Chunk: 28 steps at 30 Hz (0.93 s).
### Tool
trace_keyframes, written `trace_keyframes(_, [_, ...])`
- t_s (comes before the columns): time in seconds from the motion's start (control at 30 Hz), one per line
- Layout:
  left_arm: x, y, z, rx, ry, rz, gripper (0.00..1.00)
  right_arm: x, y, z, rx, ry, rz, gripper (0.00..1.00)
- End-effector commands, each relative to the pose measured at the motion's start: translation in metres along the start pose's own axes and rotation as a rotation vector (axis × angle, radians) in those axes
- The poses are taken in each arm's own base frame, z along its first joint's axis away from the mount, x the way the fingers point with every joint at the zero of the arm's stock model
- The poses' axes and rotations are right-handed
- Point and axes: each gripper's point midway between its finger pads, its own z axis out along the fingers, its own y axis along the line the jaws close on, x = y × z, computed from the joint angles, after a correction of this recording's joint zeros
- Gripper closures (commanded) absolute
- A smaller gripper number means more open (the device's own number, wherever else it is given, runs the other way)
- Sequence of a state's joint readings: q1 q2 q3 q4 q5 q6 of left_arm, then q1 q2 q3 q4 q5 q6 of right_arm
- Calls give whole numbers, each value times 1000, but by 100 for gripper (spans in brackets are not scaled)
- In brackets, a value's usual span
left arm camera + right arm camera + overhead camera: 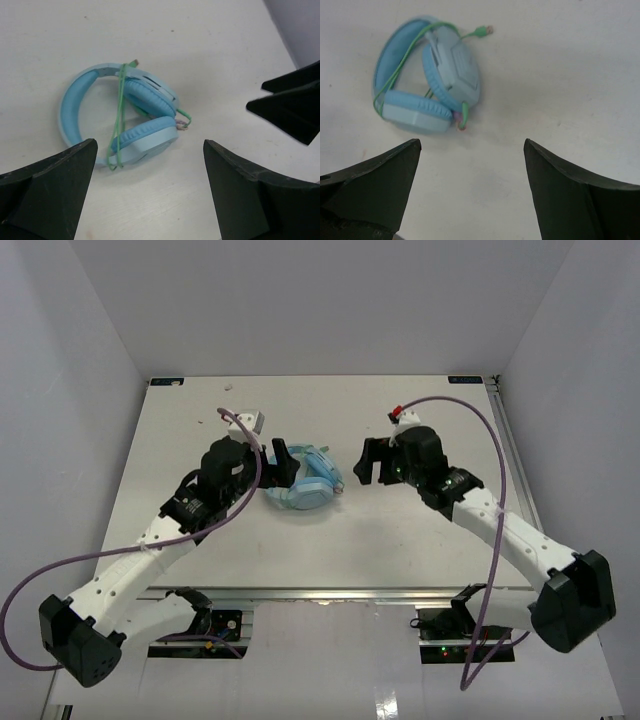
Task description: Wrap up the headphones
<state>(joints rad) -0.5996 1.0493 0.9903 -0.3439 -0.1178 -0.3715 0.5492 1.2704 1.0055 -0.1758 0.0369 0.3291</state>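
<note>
Fingers [55, 185] of left gripper [279, 468] spread wide, grasping nothing. Right gripper [373, 462] likewise released, fingers [570, 190] apart, empty. White table [330, 550] bears everything. Both arms angle inward from near edge, purple cables [502, 488] looping off wrists. Headphones [306, 487] lie flat mid-table between grippers, just beside left one, right one farther off. Earcups [150, 97] folded together against headband [70, 107]. Pale-green cord [119, 110] wound across headband and cups, short loop poking out beside lower cup. Plug [487, 31] sticks out free past headband.

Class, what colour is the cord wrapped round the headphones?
Pale green cord, clearest in the left wrist view.
</note>
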Motion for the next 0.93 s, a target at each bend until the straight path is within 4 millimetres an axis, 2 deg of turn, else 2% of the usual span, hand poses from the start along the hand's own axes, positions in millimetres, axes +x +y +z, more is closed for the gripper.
trace_keyframes(0.0, [35, -8, -12, 59, -24, -43, 2, 29, 11, -42, 0, -42, 50, 10])
trace_keyframes(0.03, [43, -9, -16, 77, -30, -50, 2, 33, 14, -49, -23, -62, 47, 10])
trace_keyframes(0.13, [45, -12, -31, 133, -96, -71, 2, 46, 19, -62, -102, -104, 18, 10])
trace_keyframes(0.23, [64, -10, -39, 188, -127, -77, 2, 43, 20, -75, -141, -185, 9, 10])
trace_keyframes(0.27, [59, -13, -45, 213, -163, -84, 2, 50, 17, -76, -140, -188, 6, 10])
trace_keyframes(0.37, [66, -16, -52, 251, -183, -78, 2, 56, 15, -77, -148, -199, -1, 10])
trace_keyframes(0.53, [66, -28, -57, 308, -193, -59, 2, 53, 16, -81, -160, -214, -19, 10])
trace_keyframes(0.9, [71, -23, -55, 295, -201, -57, 2, 52, 19, -85, -180, -227, -36, 10])
